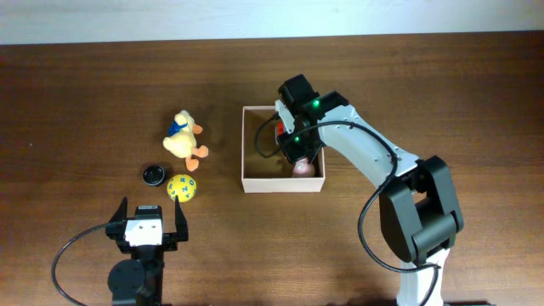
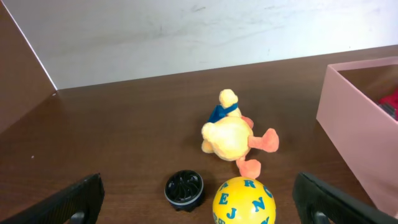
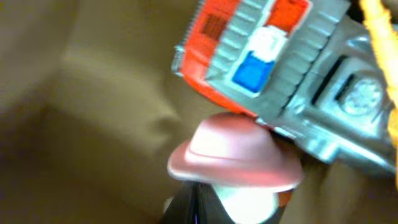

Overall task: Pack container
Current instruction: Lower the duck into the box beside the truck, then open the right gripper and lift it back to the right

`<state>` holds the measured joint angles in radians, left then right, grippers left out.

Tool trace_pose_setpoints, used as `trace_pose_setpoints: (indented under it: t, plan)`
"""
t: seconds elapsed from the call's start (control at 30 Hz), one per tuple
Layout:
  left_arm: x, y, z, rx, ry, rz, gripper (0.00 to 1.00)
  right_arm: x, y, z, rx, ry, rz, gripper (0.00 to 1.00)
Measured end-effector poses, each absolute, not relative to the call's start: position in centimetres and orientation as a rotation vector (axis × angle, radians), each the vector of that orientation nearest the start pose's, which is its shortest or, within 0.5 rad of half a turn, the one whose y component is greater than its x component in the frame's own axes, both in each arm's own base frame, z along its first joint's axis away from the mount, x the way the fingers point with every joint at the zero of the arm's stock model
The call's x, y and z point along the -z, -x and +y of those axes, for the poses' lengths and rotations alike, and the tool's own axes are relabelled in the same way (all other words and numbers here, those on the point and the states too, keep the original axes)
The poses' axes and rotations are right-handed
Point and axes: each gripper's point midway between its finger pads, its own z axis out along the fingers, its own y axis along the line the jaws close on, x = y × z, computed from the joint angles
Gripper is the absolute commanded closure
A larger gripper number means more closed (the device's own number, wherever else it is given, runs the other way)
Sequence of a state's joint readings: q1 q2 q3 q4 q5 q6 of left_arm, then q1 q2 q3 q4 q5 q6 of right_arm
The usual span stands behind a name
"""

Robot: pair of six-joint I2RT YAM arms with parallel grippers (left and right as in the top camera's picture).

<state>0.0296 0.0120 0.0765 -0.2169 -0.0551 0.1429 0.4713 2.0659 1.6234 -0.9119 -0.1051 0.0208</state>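
Dark brown wood surface (image 1: 76,102) runs across the whole scene, with a pale wall (image 2: 186,31) behind its far edge.

At the near left, the left pincer (image 1: 150,205) hangs well above the wood with its jaws spread wide apart and nothing between them. Just beyond it lie a small round black cap (image 1: 153,175) and, beside that to the right, a yellow ball (image 1: 182,188) printed with blue letters. Behind these two rests a yellow plush duck (image 1: 184,138) with orange feet and a blue scarf. It touches neither of them.

Right of the toys, near the middle, sits the container (image 1: 283,184), open-topped and apart from the duck and ball. The right pincer (image 1: 297,158) reaches down inside it, towards its right wall, with jaws closed together. A pink dome-topped piece (image 3: 233,152) sits right at its tip, but whether it is pinched I cannot tell. A red and grey toy (image 3: 261,56) with a blue patch lies against the pink piece on the tan floor.
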Motion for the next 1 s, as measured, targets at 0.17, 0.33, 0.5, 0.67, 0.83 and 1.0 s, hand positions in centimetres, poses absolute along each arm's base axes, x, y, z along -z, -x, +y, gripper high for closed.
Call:
trace_pose_setpoints:
  t: [0.17,0.33,0.5,0.67,0.83,1.0]
  plan:
    - [-15.5,-23.9,1.7,-0.175,-0.057,1.725,0.01,-7.0,-39.7,22.9,-0.294,0.683,2.826,0.95]
    - [-15.5,-23.9,1.7,-0.175,-0.057,1.725,0.01,-8.0,-39.9,23.9,-0.362,0.691,2.803,0.92]
    - [-15.5,-23.9,1.7,-0.175,-0.057,1.726,0.01,-9.8,-41.0,24.7,-0.395,0.690,2.750,0.73]
    - [-15.5,-23.9,1.7,-0.175,-0.057,1.726,0.01,-12.6,-43.1,25.9,-0.425,0.681,2.642,0.01]
    - [-15.5,-23.9,1.7,-0.175,-0.057,1.726,0.01,-15.7,-45.4,27.1,-0.442,0.681,2.511,0.01]
    - [-15.5,-23.9,1.7,-0.175,-0.057,1.725,0.01,-19.6,-47.9,26.1,-0.396,0.630,2.418,0.01]
